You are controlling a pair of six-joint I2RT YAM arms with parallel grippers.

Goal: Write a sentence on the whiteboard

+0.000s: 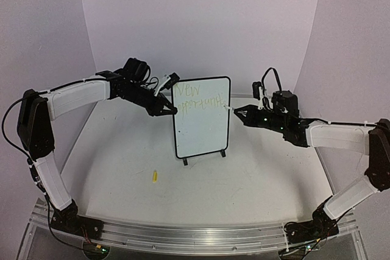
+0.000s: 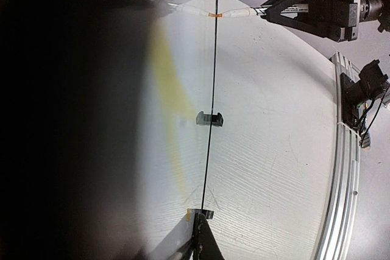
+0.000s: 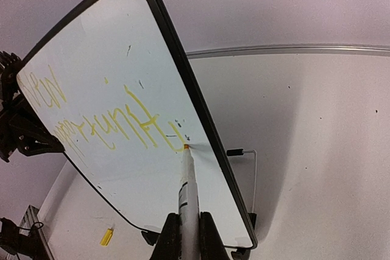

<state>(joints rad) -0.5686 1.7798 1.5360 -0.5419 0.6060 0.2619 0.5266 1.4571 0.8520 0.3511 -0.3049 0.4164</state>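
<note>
The whiteboard (image 1: 201, 132) stands upright on two black feet at mid-table. The sentence (image 1: 200, 98) runs across its upper part in yellow-green strokes, two lines showing, also readable in the right wrist view (image 3: 116, 123). My left gripper (image 1: 171, 111) is shut on the board's left edge; in its wrist view the board's frame (image 2: 215, 59) shows edge-on above the gripper (image 2: 198, 217). My right gripper (image 1: 239, 112) is shut on a white marker (image 3: 188, 181), whose tip touches the board (image 3: 122, 47) near its right edge, at the end of the second line.
A small yellow marker cap (image 1: 155, 176) lies on the table in front of the board, also seen in the right wrist view (image 3: 106, 236). A wire stand leg (image 3: 253, 168) juts behind the board. The aluminium rail (image 1: 195, 234) borders the near edge.
</note>
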